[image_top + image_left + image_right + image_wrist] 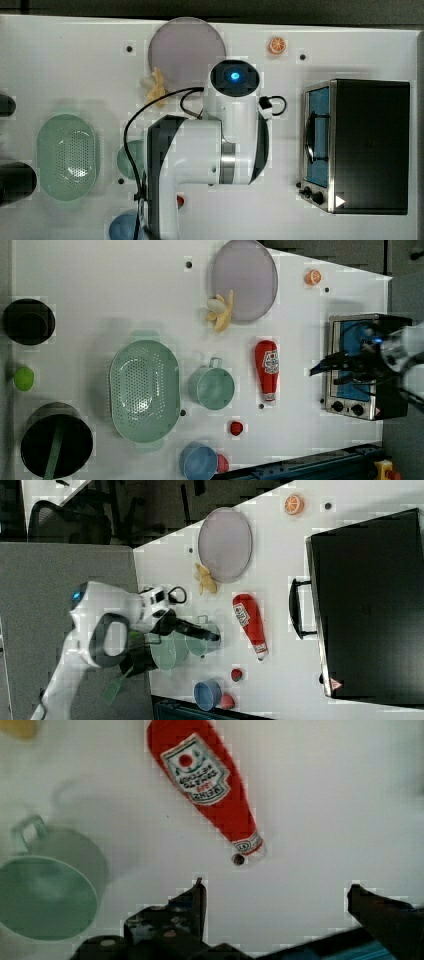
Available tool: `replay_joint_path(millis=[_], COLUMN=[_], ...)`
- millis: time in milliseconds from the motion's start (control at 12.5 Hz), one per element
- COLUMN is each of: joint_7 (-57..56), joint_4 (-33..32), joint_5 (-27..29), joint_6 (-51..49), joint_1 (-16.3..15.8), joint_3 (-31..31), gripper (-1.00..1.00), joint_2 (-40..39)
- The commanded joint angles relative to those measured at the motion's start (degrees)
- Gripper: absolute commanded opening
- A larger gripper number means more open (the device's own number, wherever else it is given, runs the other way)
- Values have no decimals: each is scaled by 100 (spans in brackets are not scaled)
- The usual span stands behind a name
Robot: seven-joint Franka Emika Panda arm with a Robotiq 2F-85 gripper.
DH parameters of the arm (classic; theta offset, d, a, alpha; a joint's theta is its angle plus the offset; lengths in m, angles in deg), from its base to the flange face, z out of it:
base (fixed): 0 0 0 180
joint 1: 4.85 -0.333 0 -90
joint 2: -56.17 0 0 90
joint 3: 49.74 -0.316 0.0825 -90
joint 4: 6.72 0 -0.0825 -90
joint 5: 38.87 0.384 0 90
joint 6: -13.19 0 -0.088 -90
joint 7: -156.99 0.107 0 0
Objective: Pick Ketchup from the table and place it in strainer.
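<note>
Ketchup point(267, 371) lies flat on the table point(100, 290), cap toward six o'clock in the left view, which we read left to right. First comes the strainer point(144, 390), open side up and holding nothing, ready to take the bottle. At its three o'clock stands the green cup point(212, 386), then our bottle just beyond, apart from both. Past it sits the toaster oven point(357, 365), with our gripper point(330, 371) hanging in front of it. In the wrist view our gripper's fingers point(195, 895) are spread wide and grasp nothing; the bottle lies ahead of them, so we judge a descent over its body comes next.
</note>
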Motion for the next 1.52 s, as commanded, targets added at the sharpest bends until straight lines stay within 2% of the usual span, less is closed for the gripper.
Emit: replay_joint_path(millis=[80, 240, 720, 880, 1120, 1440, 1520], joint_7=[-1736, -2158, -2197, -2196, -2209, -2209, -2210], joint_4=[-247, -549, -1237, -1283, -1283, -1289, -1288], joint_5=[40, 40, 37, -17, -462, -514, -514], joint_6=[819, 1355, 3043, 3408, 3908, 4175, 4237], joint_1=[-44, -56, -99, -116, -135, -167, -169], joint_3=[3, 1, -64, -66, -65, -67, -69], gripper=[100, 100, 100, 100, 100, 100, 92], joint_2=[61, -149, -768, -1045, -1449, -1828, -1861])
